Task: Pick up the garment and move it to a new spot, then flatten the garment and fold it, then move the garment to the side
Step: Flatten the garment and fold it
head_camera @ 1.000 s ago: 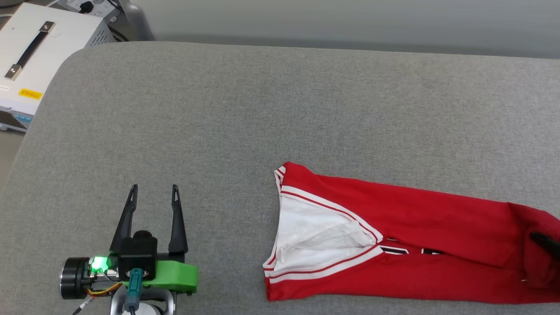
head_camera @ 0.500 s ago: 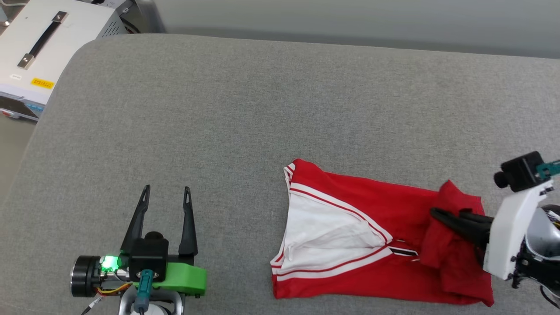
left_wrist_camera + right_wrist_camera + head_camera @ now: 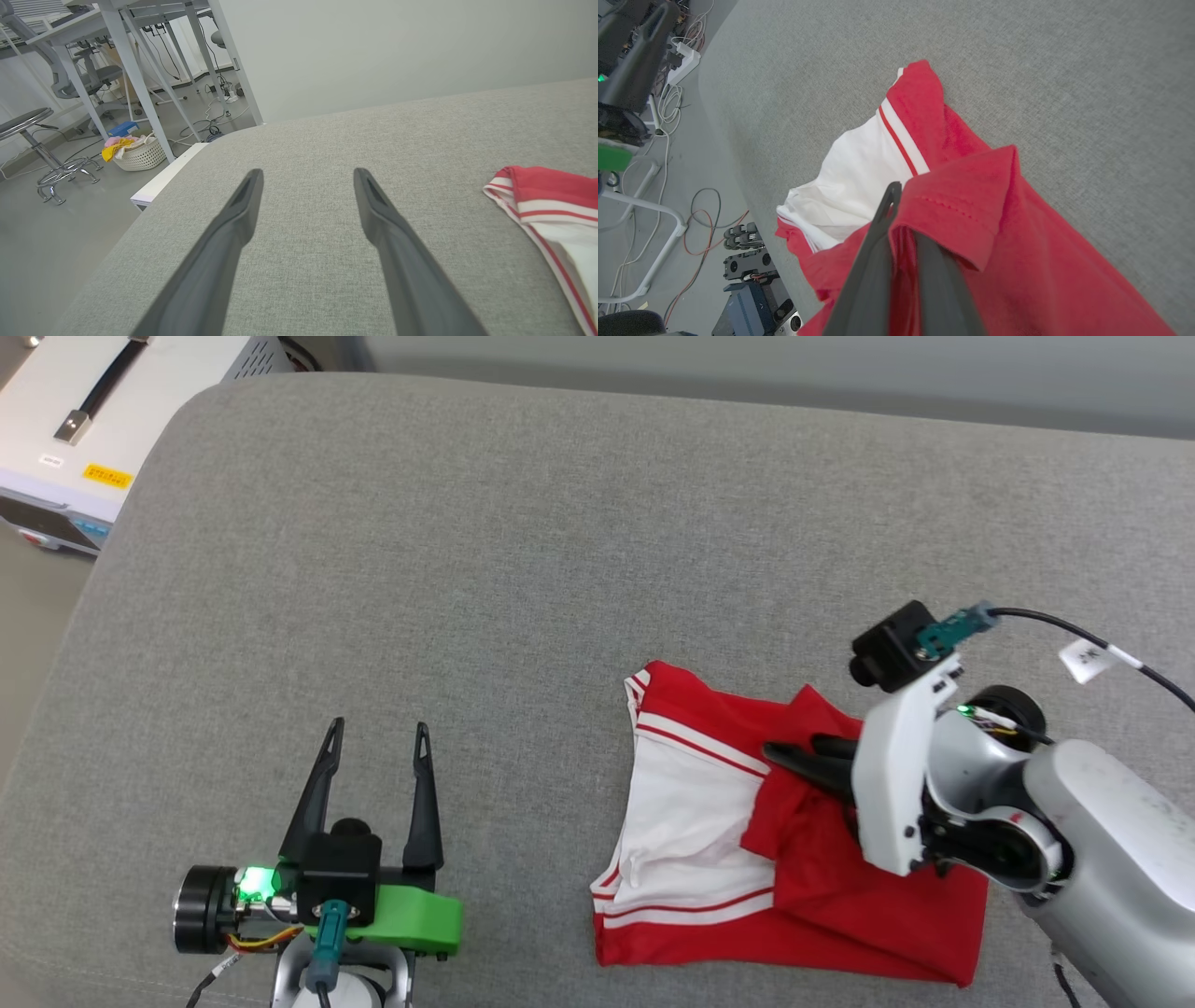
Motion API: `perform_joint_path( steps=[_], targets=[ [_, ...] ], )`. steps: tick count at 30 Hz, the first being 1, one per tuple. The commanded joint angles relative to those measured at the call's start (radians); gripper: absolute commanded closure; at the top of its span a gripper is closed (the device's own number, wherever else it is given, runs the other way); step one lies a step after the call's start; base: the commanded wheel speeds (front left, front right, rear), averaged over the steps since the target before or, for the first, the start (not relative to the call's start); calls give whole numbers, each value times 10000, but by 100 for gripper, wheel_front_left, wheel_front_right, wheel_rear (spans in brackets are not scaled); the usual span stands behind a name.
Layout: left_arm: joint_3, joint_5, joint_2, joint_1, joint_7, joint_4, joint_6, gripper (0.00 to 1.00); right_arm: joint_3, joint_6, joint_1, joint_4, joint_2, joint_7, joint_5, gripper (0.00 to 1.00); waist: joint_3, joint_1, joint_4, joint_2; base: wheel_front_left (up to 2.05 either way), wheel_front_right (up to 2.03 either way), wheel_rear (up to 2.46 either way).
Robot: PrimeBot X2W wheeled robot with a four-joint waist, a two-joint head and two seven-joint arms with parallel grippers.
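The garment (image 3: 709,821) lies on the grey padded table (image 3: 560,569), red with a white sleeve and striped trim, folded lengthwise. My right gripper (image 3: 780,754) is shut on its red hem and holds that end lifted over the white sleeve part. In the right wrist view the hem (image 3: 957,205) drapes over my closed fingers (image 3: 882,233). My left gripper (image 3: 378,733) stands open above bare table at the lower left, well left of the garment. Its fingers (image 3: 233,224) frame empty grey surface, with the garment's trimmed edge (image 3: 537,196) at the right.
A white equipment case (image 3: 84,420) with a black handle sits off the table's far left corner. Beyond the table's left edge are desk frames, a stool (image 3: 28,126) and a white basket (image 3: 140,156). Cables and gear (image 3: 752,280) lie on the floor below the near edge.
My right gripper has carried the garment's red end leftward, folding it over toward the white sleeve. The head camera has shifted. My left gripper stays open and still.
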Motion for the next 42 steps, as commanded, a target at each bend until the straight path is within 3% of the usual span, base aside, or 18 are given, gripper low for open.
perform_joint_path(
  steps=[1, 7, 13, 14, 15, 16, 22, 26, 31, 32, 33, 37, 42],
  targets=[
    [-25, 101, -70, -241, -57, 24, -54, 0, 222, -7, -316, 200, 151, -114, -74, 100, 112, -1, 65, 0, 0, 0, 0],
    [-155, 124, -141, -409, -57, 63, -41, 0, 1467, -7, -1204, 1345, 635, -353, -183, 100, 311, -1, 158, 0, 0, 0, 0],
    [-222, 113, -155, -449, -57, 140, 9, 0, 2747, -7, -1467, 2476, 653, -892, -378, 100, 263, -1, 143, 0, 0, 0, 0],
    [-211, 105, -144, -422, -57, 158, 25, 0, 2812, -7, -1499, 2564, 639, -1137, -390, 84, 206, -1, 101, 0, 0, 0, 0],
    [-201, 99, -131, -397, -57, 169, 36, 0, 2866, -7, -1537, 2592, 613, -1347, -432, 48, 158, -1, 61, 0, 0, 0, 0],
    [-194, 96, -109, -366, -57, 185, 41, 0, 2907, -7, -1566, 2556, 582, -1645, -450, 0, 92, -1, 13, 0, 0, 0, 0],
    [-156, 89, 5, -256, -57, 239, 67, 0, 2597, -7, -1407, 1662, 48, -3697, -754, 0, -310, -1, -299, 0, 0, 0, 0],
    [-154, 90, 75, -155, -57, 241, 73, 0, 1810, -7, -893, 1141, -295, -4800, -1055, 0, -577, -1, -566, 0, 0, 0, 0],
    [-126, 94, 203, 7, -57, 203, 92, 0, 117, -7, -54, 892, -457, -6126, -2156, 0, -871, -1, -949, 0, 0, 0, 0],
    [-106, 86, 263, 84, -57, 180, 105, 0, -1098, -7, 548, 926, -203, -6882, -3114, 0, -1011, -1, -1147, 0, 0, 0, 0],
    [-102, 82, 284, 104, -57, 163, 103, 0, -1605, -7, 794, 927, -50, -7182, -3549, 0, -1055, -1, -1209, 0, 0, 0, 0],
    [-85, 66, 347, 184, -57, 124, 110, 0, -3538, -7, 1795, 841, 779, -8184, -5179, 0, -1225, -1, -1397, 0, 0, 0, 0],
    [-52, 13, 394, 321, -57, 45, 108, 0, -5245, -7, 3095, 200, 1869, -8698, -6783, 0, -1429, -1, -1539, 0, 0, 0, 0]
  ],
)
